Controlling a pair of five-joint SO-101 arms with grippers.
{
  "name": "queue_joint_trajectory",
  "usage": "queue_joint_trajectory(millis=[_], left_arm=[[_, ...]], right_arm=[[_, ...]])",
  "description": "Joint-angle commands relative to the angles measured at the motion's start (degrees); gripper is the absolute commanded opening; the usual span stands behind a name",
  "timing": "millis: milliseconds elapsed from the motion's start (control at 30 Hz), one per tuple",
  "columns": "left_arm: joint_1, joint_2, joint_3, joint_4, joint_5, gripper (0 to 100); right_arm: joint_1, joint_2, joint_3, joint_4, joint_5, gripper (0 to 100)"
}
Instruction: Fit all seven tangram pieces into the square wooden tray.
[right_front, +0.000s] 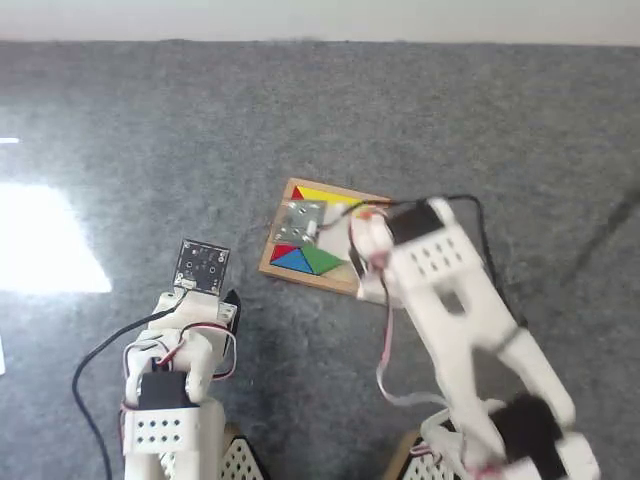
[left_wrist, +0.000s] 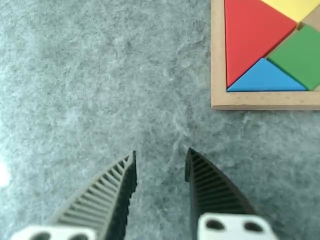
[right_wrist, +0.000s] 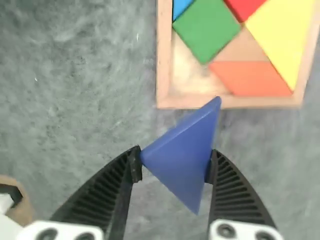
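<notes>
tray (right_wrist: 162, 50) mid-table, 5 pieces seated: red triangle (left_wrist: 252, 35), yellow triangle (right_wrist: 285, 35), green square (right_wrist: 206, 26), light blue triangle (left_wrist: 265, 77), orange parallelogram (right_wrist: 250, 78). right gripper (right_wrist: 173, 156) clamps dark blue triangle (right_wrist: 185, 145) just outside tray edge. left gripper (left_wrist: 161, 156) spread, empty. likely 2 left to seat.

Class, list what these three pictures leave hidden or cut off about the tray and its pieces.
High view: the right arm covers the wooden tray's right side; seated pieces cannot be counted.
Left wrist view: the frame edge leaves one tray corner.
Right wrist view: the blue triangle hides part of the tray's rim.
</notes>
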Motion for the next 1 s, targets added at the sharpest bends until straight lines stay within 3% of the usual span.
queue_joint_trajectory(millis=[0,133,333,700,833,967], left_arm=[[-0.35,-0.88,-0.48,0.00,-0.70,15],[-0.35,-0.88,-0.48,0.00,-0.70,15],[-0.35,-0.88,-0.48,0.00,-0.70,15],[-0.35,-0.88,-0.48,0.00,-0.70,15],[-0.35,-0.88,-0.48,0.00,-0.70,15],[-0.35,-0.88,-0.48,0.00,-0.70,15]], right_arm=[[-1.01,10.42,-11.08,2.15,8.26,15.4],[-2.95,13.05,-12.84,2.51,16.79,15.4],[-3.91,15.87,-13.19,2.33,23.38,15.4],[-4.18,26.42,-21.54,1.10,25.14,15.4],[-6.29,31.43,-24.35,1.63,29.27,15.2],[-6.64,35.82,-27.87,1.36,32.79,8.5]])
